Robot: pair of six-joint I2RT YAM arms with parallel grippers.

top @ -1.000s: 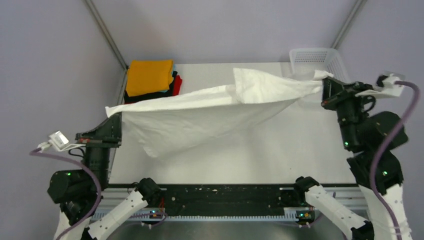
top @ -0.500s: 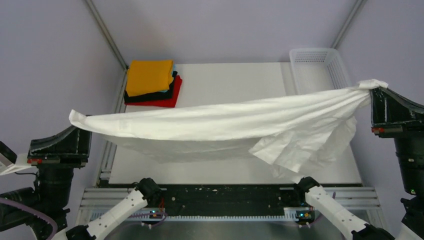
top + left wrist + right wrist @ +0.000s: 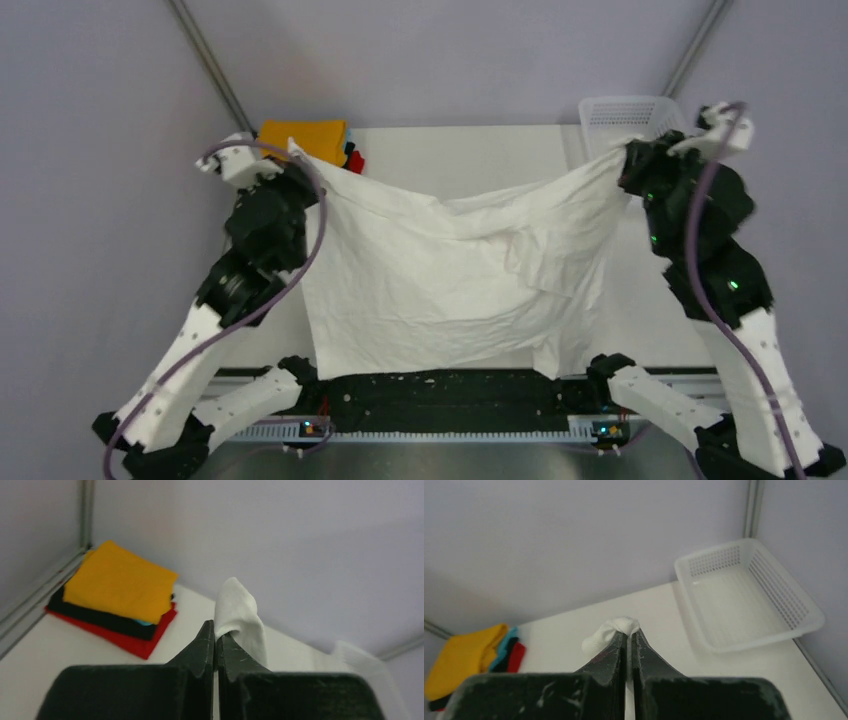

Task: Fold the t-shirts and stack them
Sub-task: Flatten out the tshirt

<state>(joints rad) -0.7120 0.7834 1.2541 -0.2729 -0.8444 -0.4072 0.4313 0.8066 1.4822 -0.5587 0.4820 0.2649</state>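
Cloth is hanging spread between the two arms: the white t-shirt [image 3: 450,285] is draping wrinkled above the table [image 3: 470,150], its lower edge lying toward the near edge. The left gripper [image 3: 215,630] is pinching one upper corner, jaws clenched on the fabric, and the right gripper [image 3: 628,636] is clamping the opposite corner likewise. The stack of folded t-shirts [image 3: 112,605], orange on top of teal, black and red, is lying at the far left corner; the white basket [image 3: 749,595] is sitting at the far right.
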